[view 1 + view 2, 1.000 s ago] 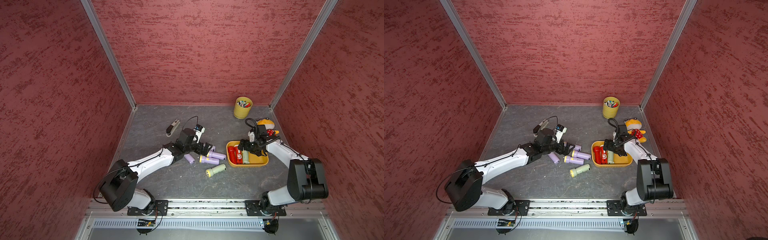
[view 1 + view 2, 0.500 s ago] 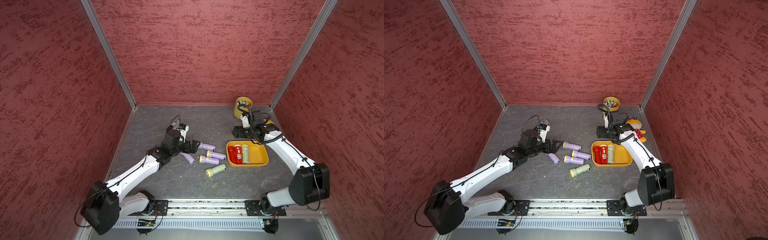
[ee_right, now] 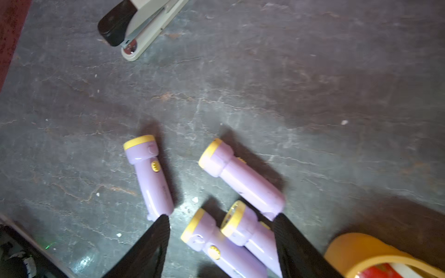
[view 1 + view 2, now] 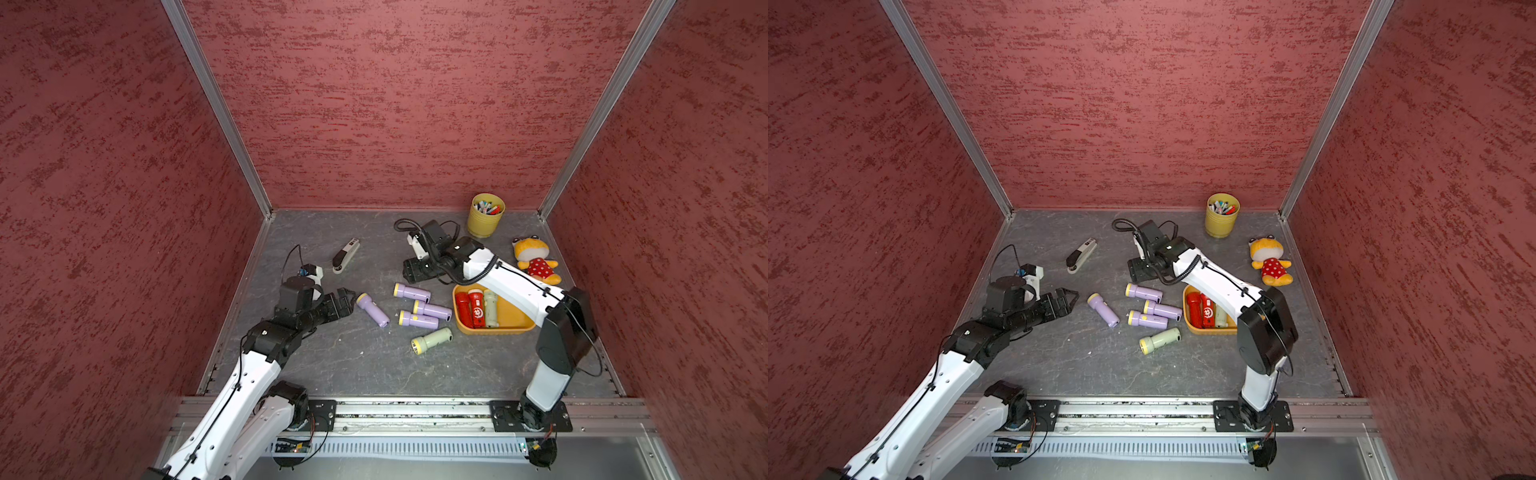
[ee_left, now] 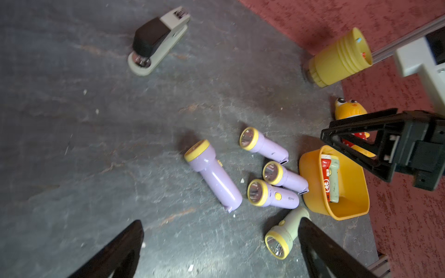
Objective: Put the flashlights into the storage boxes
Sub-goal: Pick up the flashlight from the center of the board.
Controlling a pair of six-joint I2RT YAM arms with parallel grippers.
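Flashlight (image 4: 372, 310) just beyond spread, empty left fingers (image 5: 115, 252); right fingers (image 3: 149, 248) apart, empty, near lilac trio (image 3: 243, 183).

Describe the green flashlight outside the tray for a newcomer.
Find the shallow orange-yellow plastic tray on the right of the grey table. Off its near-left corner lies a pale green plastic flashlight with a yellow head. Its neighbours are lilac flashlights; the other green one sits inside the tray.

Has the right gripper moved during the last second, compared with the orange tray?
Yes. The right gripper was above the tray. Now it is off the tray, past its far corner on the side of the stapler.
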